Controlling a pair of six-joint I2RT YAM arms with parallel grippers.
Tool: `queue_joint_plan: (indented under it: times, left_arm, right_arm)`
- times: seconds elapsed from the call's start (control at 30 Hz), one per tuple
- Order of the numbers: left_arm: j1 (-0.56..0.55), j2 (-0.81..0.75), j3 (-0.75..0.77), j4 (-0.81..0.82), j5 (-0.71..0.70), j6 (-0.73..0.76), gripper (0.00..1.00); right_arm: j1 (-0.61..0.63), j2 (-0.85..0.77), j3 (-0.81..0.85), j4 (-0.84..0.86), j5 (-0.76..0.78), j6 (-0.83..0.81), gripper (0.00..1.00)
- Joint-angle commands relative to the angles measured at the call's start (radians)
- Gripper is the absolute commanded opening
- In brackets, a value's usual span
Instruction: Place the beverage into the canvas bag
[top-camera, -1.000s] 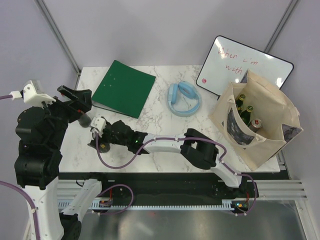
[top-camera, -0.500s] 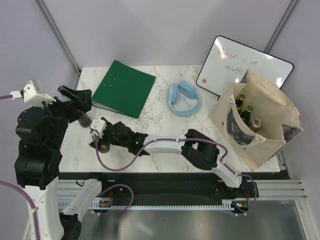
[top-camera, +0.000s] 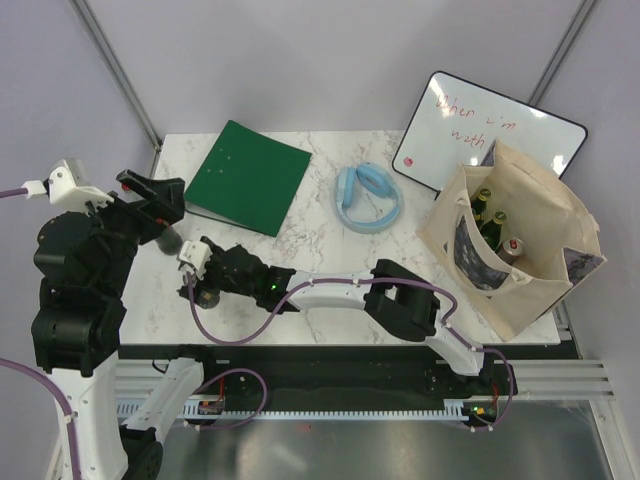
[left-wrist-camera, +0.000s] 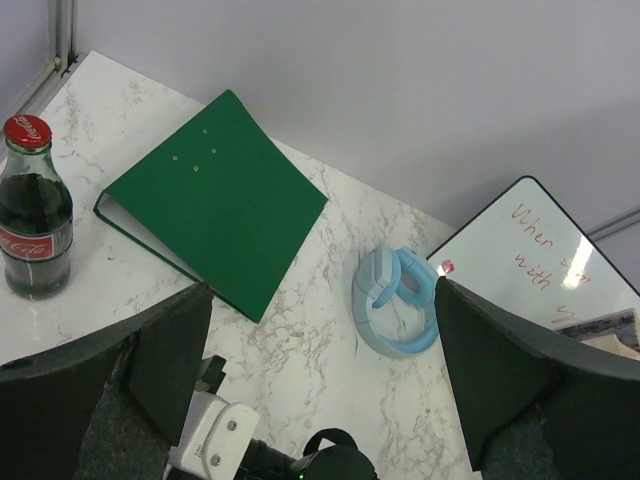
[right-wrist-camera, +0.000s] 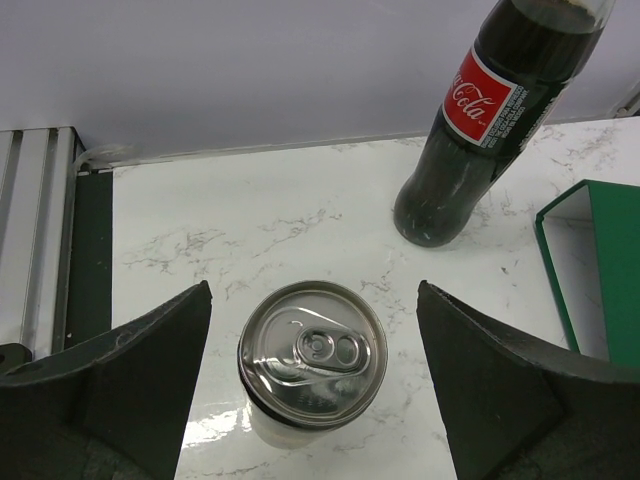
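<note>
Sliding a touch toward 7 o'clock since a second ago, my right end effector (right-wrist-camera: 312, 300) hangs spread wide over the beverage can (right-wrist-camera: 312, 360). That can stands upright on the desk (right-wrist-camera: 250, 240) between my fingers (right-wrist-camera: 130, 380), touched by neither. Just beyond, at 11 o'clock from the can, stands a cola bottle (right-wrist-camera: 490, 120), with a green folder (top-camera: 250, 175) past it. My left end effector (left-wrist-camera: 320, 340) is raised nearby, likewise released. Far off at the desk's 3 o'clock edge the canvas bag (top-camera: 560, 215) stands open, with bottles (top-camera: 495, 225) inside.
</note>
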Motion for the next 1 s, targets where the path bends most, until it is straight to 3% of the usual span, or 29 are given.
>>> queue_joint_plan:
  times: [0.0, 0.27, 0.33, 0.37, 0.43, 0.5, 0.77, 0.8, 0.87, 0.97]
  left_arm:
    - [-0.003, 0.006, -0.014, 0.035, 0.013, 0.022, 0.99]
    - [-0.003, 0.009, -0.023, 0.038, 0.015, 0.019, 0.99]
    - [-0.003, 0.007, -0.026, 0.038, 0.013, 0.019, 0.99]
    - [-0.003, 0.007, -0.031, 0.04, 0.013, 0.017, 0.99]
    - [-0.003, 0.01, -0.034, 0.043, 0.013, 0.016, 0.99]
    - [-0.003, 0.012, -0.037, 0.044, 0.014, 0.016, 0.99]
    - [-0.003, 0.01, -0.1, 0.084, 0.021, 0.013, 0.99]
    - [-0.003, 0.012, -0.113, 0.089, 0.025, 0.013, 0.99]
    - [-0.003, 0.015, -0.158, 0.113, 0.039, 0.011, 0.99]
    - [-0.003, 0.029, -0.209, 0.139, 0.096, 0.014, 0.99]
  right_arm:
    - [0.0, 0.013, -0.01, 0.039, 0.021, 0.014, 0.91]
    - [-0.02, 0.078, 0.062, -0.007, -0.045, 0.061, 0.89]
    - [-0.02, 0.077, 0.059, -0.004, -0.045, 0.068, 0.85]
    - [-0.02, 0.074, 0.057, -0.001, -0.045, 0.068, 0.81]
    - [-0.022, 0.066, 0.048, -0.001, -0.04, 0.068, 0.56]
    - [-0.022, 0.03, 0.022, 0.028, -0.016, 0.066, 0.41]
    - [-0.026, -0.254, -0.182, 0.105, 0.095, 0.023, 0.11]
    - [-0.028, -0.286, -0.194, 0.079, 0.118, 0.011, 0.03]
    - [-0.041, -0.392, -0.211, 0.032, 0.2, 0.008, 0.0]
    - [-0.093, -0.524, -0.181, -0.194, 0.3, 0.034, 0.0]
